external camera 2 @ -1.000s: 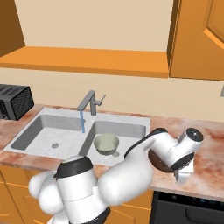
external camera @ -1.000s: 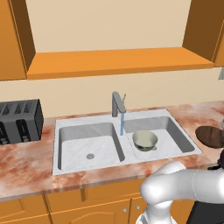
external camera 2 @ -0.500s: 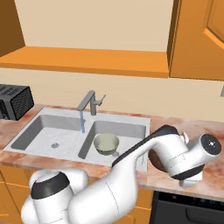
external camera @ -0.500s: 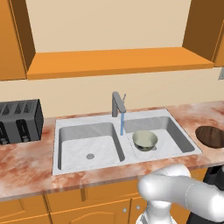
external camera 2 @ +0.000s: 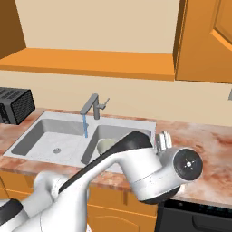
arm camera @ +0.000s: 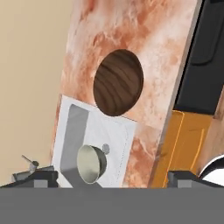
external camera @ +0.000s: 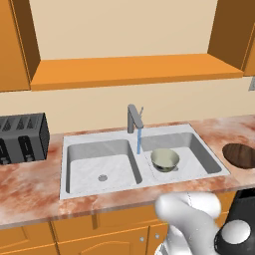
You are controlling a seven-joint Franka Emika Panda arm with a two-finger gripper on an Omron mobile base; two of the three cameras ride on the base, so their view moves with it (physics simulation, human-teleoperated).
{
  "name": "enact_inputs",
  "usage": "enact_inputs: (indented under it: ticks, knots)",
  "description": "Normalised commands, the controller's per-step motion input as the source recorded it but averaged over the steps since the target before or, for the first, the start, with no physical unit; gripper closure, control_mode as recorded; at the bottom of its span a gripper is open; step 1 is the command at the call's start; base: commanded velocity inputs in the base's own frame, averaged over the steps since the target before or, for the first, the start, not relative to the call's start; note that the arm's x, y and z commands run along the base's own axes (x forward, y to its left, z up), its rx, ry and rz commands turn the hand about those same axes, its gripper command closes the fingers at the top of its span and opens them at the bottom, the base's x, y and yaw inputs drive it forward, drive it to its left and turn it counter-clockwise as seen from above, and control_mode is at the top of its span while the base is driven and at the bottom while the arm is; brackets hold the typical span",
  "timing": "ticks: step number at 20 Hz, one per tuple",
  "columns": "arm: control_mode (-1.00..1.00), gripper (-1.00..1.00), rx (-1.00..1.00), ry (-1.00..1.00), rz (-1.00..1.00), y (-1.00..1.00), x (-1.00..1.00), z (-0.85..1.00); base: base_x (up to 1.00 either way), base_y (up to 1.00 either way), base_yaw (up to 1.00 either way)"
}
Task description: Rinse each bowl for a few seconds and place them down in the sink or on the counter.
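While water runs: faucet (external camera: 133, 117) on, blue stream (external camera: 139, 140) falling onto the divider between the two basins of the sink (external camera: 84, 147), just beside the cream bowl, not clearly onto it.
Pincer: gripper (arm camera: 111, 179) spread as wide as it goes, nothing betw. the tips, holding nothing. Hangs over the counter (arm camera: 144, 35) w/ hand view rolled sideways.
Cream bowl: pale cream-green bowl (arm camera: 91, 163) sits in the right basin, off to one side of the pincer and farther than the brown one; tilted a bit, apart from the tips. Also seen at (external camera: 165, 159).
Brown bowl: dark brown bowl (arm camera: 118, 82) lies straight ahead of the pincer on the counter, just beside the sink rim, upright, untouched. Also at (external camera: 241, 155).
Done so far: judging by how things lie, cream bowl looks set down in the sink, prob. its share finished; can't confirm it got rinsed.
Left: brown bowl – grab, hold under the stream a few secs, put down in sink or on counter. Roughly halfway, I'd guess.
Other: toaster (external camera: 22, 137) well off past the left basin, not involved.
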Motion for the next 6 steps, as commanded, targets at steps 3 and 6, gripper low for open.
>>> enact_inputs:
  ticks: [3,6]
  knots:
    - [-1.0,-1.0,-0.1,-0.22,0.0,1.0,-0.56,0.65,0.0,0.0,0.0]
    - [-1.0,-1.0,-0.14,-0.24,0.0,0.98,-0.56,0.53,0.0,0.0,0.0]
